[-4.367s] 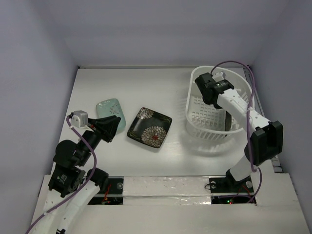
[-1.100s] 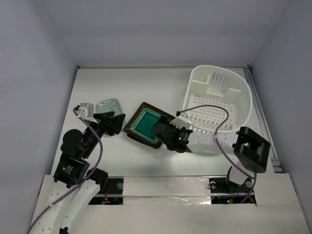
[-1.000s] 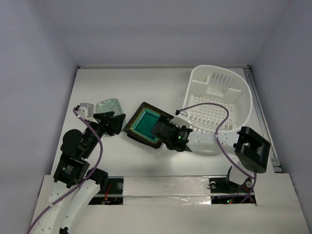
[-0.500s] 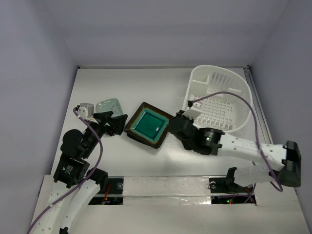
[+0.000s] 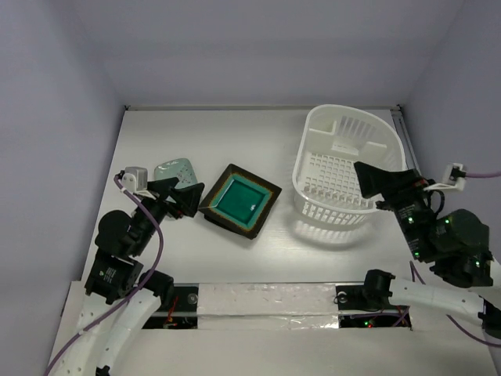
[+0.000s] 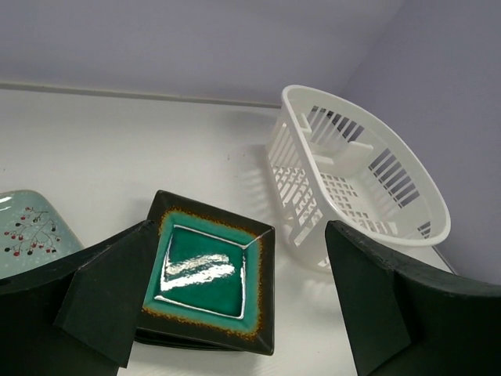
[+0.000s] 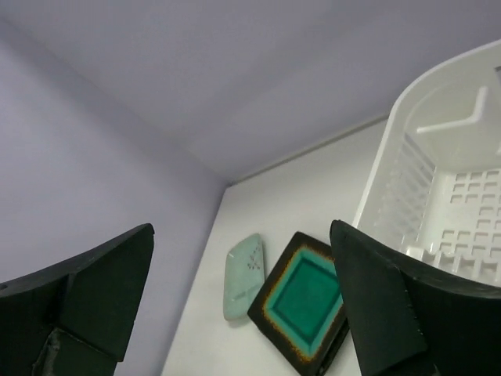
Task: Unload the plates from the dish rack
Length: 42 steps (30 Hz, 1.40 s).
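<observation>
The dark brown-rimmed plate with a teal centre (image 5: 240, 201) (image 6: 205, 270) (image 7: 307, 301) lies flat mid-table, and the edge of another dark plate (image 6: 188, 343) shows beneath it. To its left the mint-green plate (image 5: 174, 170) (image 6: 27, 235) (image 7: 245, 274) lies on the table. The white dish rack (image 5: 329, 207) (image 6: 427, 200) (image 7: 407, 180) stands at the right with nothing inside. My left gripper (image 5: 182, 197) (image 6: 239, 227) is open just left of the teal plate. Near the rack's right side my right gripper (image 5: 385, 186) (image 7: 241, 231) hangs open and holds nothing.
Lilac walls (image 5: 63, 94) close the table in on the left, back and right. A taped strip (image 5: 266, 298) runs along the near edge between the arm bases. A purple cable (image 5: 477, 174) trails from the right wrist.
My right arm has let go of the teal plate and swung back to the right past the rack. The plate stays on the dark one. My left gripper's jaws have spread wider.
</observation>
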Each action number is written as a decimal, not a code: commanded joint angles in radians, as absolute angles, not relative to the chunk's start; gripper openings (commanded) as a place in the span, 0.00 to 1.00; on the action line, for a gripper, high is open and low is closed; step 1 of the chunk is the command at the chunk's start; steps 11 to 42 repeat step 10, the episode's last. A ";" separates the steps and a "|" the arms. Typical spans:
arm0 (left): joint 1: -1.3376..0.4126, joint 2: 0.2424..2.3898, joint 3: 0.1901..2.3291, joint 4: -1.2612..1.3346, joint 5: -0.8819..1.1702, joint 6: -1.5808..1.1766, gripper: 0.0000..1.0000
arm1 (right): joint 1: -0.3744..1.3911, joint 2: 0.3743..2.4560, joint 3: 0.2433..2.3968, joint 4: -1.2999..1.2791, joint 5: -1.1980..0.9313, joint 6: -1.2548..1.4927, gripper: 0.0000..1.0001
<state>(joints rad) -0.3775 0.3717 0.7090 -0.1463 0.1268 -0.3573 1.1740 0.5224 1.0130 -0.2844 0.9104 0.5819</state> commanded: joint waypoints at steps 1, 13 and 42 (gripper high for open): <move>-0.370 0.394 0.745 -0.086 0.117 -0.359 0.86 | 1.180 0.474 0.989 -0.293 0.971 0.491 1.00; -0.370 0.442 0.853 -0.084 0.107 -0.367 0.87 | 1.180 0.396 0.953 -0.241 0.991 0.408 1.00; -0.370 0.442 0.853 -0.084 0.107 -0.367 0.87 | 1.180 0.396 0.953 -0.241 0.991 0.408 1.00</move>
